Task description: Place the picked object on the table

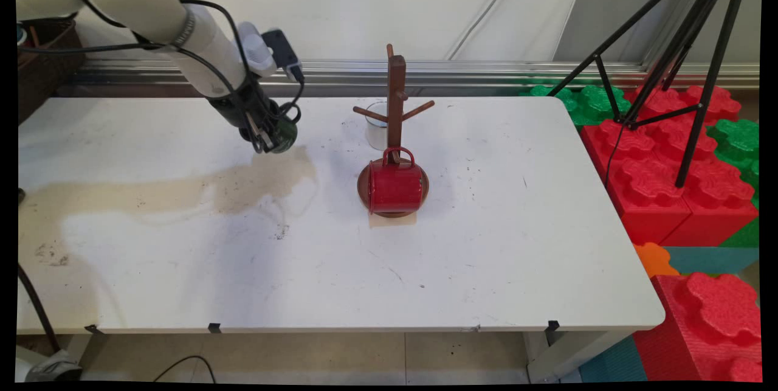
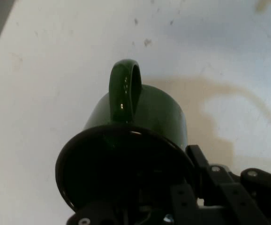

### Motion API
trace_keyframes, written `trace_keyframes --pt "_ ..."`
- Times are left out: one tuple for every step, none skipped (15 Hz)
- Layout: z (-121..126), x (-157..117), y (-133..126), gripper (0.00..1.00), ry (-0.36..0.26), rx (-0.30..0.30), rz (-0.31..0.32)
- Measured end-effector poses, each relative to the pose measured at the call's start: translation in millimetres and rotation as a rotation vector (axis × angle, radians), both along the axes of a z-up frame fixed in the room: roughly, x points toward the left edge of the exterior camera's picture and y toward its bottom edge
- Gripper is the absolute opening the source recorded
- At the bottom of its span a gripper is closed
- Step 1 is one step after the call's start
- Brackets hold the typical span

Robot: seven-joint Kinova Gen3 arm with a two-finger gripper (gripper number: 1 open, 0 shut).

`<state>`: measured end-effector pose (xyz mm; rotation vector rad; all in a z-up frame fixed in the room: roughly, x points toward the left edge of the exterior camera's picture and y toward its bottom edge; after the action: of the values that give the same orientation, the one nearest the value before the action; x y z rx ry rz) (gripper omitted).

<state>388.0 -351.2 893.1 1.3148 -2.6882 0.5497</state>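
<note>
The hand (image 1: 271,135) was pinching a dark green mug (image 1: 283,134) by its rim, one finger seemingly inside the mouth and the other outside against the wall. From the hand view the mug's (image 2: 135,136) handle pointed away from the camera, with the mouth turned toward the linkage, so the mug hung roughly upright rather than on its side. It sat above the far left part of the worktop (image 1: 486,257), apparently clear of the surface, over the arm's brownish shadow (image 1: 182,190). Well to its right stood a wooden mug tree (image 1: 395,111) on a round base, with a red mug (image 1: 394,187) hanging by its handle from a low peg, which kept it mouth sideways. A clear glass (image 1: 377,126) stood just behind the tree.
</note>
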Motion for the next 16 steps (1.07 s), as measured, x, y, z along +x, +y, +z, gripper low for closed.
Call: trace_keyframes --pt "-4.6 -1.4 -3.5 0.0 -0.011 0.02 0.01" --pt "-9.2 -3.2 -6.5 0.0 -0.02 0.041 0.019" --pt "-12.9 -4.9 -9.0 0.0 -0.026 0.058 0.025" --pt "-17.1 -7.0 -12.0 0.0 -0.032 0.077 0.029" --pt "-21.1 -9.1 -14.8 0.0 -0.037 0.095 0.031" --pt "-24.4 -10.9 -17.5 0.0 -0.041 0.109 0.032" --pt "-27.1 -12.2 -19.5 0.0 -0.044 0.12 0.034" --pt "-29.8 -13.6 -21.8 0.0 -0.046 0.13 0.035" --pt "-31.8 -14.6 -23.5 0.0 -0.048 0.137 0.037" --pt "-34.9 -16.2 -26.3 0.0 -0.049 0.148 0.04" --pt "-36.9 -17.2 -28.0 0.0 -0.05 0.155 0.042" --pt "-39.8 -18.7 -30.7 0.0 -0.052 0.165 0.045" --pt "-41.5 -19.5 -32.5 0.0 -0.053 0.171 0.047" --pt "-44.1 -20.7 -35.0 0.0 -0.055 0.18 0.05" --pt "-45.8 -21.5 -36.6 0.0 -0.055 0.186 0.052" --pt "-48.2 -22.9 -39.3 0.0 -0.056 0.194 0.052"
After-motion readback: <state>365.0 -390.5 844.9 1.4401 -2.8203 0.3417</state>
